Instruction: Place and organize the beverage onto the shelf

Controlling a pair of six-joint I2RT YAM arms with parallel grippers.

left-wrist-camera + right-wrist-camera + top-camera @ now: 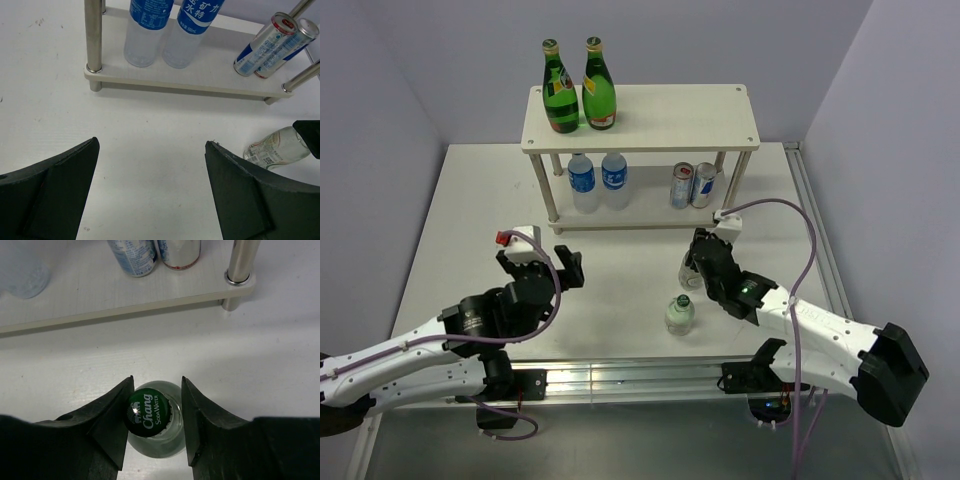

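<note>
Two fingers of our right gripper are bracketing the soda bottle at its cap; clamped or not, we cannot tell. It is standing at six o'clock from the shelf. We are favouring a straight lift over the board edge, into room at nine o'clock of the cans. Our left gripper is hanging spread, empty.

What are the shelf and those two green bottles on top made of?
The shelf's boards look like pale wood, or a wood-print laminate, with faint grain lines. Its legs look like polished metal: silvery and mirror-shiny. The green bottles look like glass, see-through and glossy, though plastic is possible.
</note>
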